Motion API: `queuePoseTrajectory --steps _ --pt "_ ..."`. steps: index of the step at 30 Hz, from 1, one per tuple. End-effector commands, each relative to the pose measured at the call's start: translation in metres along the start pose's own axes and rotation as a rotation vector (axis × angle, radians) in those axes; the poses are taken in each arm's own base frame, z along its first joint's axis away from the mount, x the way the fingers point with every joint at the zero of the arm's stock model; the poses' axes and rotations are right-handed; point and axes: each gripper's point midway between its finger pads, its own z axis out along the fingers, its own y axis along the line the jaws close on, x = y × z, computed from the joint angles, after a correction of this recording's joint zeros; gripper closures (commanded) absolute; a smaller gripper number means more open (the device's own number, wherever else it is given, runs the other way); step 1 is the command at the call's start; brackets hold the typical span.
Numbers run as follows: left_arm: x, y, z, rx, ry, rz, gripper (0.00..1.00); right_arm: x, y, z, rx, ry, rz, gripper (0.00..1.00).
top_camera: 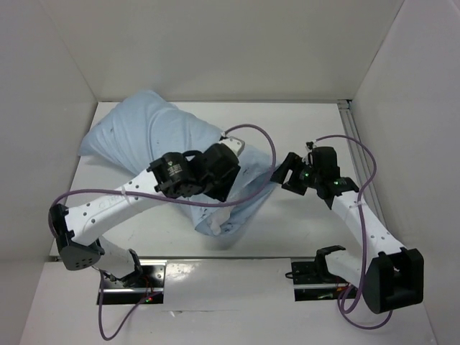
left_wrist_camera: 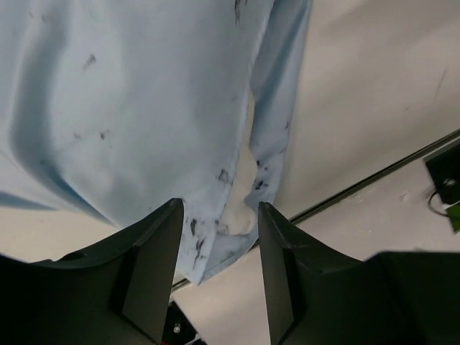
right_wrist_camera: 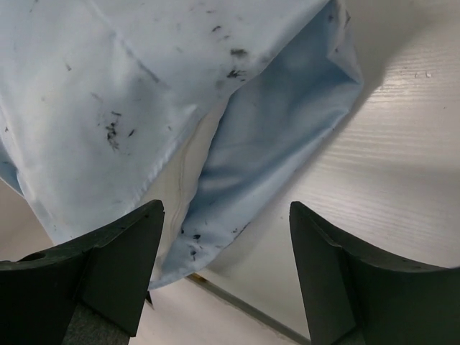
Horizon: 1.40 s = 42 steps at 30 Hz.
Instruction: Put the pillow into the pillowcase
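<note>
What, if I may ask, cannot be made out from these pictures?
- How far the pillow sits inside the pillowcase: in the top view, the left arm covers the middle, and cloth hides the rest.
- The pillow's tag: it shows in no view.
- Whether the left gripper touches the cloth: in the left wrist view, depth is unclear.
- The pillowcase's far end: in both wrist views, it is cut off by the top edge.

The white-linked left arm (top_camera: 108,205) and white-linked right arm (top_camera: 363,219) had black cylindrical joint housings, one carrying a round printed label (top_camera: 172,167). Each trailed a looping greyish-purple cable (top_camera: 251,129). Small green lights (top_camera: 306,173) glowed on the right wrist. The left claw (left_wrist_camera: 219,208) and right claw (right_wrist_camera: 226,208) had matte black wedge-shaped fingers.
</note>
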Motion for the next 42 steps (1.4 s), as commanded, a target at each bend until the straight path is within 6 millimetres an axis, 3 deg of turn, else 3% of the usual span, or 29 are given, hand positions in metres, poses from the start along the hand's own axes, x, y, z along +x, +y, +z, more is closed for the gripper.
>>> queuePoseTrajectory --steps 1,7,12,20,25,31,34,36,42 --pt "0.03 0.018 0.001 -0.19 0.049 0.046 0.41 -0.011 0.009 -0.008 -0.023 -0.056 -0.017 0.22" --pt "0.066 0.036 0.014 -0.297 0.154 0.079 0.39 -0.007 0.005 -0.009 -0.011 -0.042 -0.027 0.22" --pt "0.09 0.044 0.009 -0.289 0.219 0.107 0.36 -0.007 -0.001 -0.008 0.006 -0.046 -0.027 0.2" --pt "0.117 0.018 0.003 -0.105 0.347 0.201 0.31 -0.007 -0.003 -0.002 0.005 -0.033 -0.032 0.2" --pt "0.138 0.003 0.011 -0.03 0.433 0.25 0.31 -0.007 -0.003 -0.002 0.005 -0.033 -0.032 0.19" --pt "0.135 0.042 0.018 -0.3 0.387 0.238 0.33 -0.006 -0.002 -0.002 -0.003 -0.026 -0.041 0.19" --pt "0.135 0.056 0.018 -0.385 0.377 0.238 0.37 0.004 -0.001 0.002 -0.042 0.011 -0.039 0.21" --pt "0.135 0.063 0.017 -0.427 0.364 0.237 0.4 0.012 0.012 0.003 -0.131 0.04 -0.053 0.23" --pt "0.145 0.068 0.028 -0.472 0.393 0.258 0.47 0.071 0.044 0.023 -0.226 0.199 -0.136 0.18"
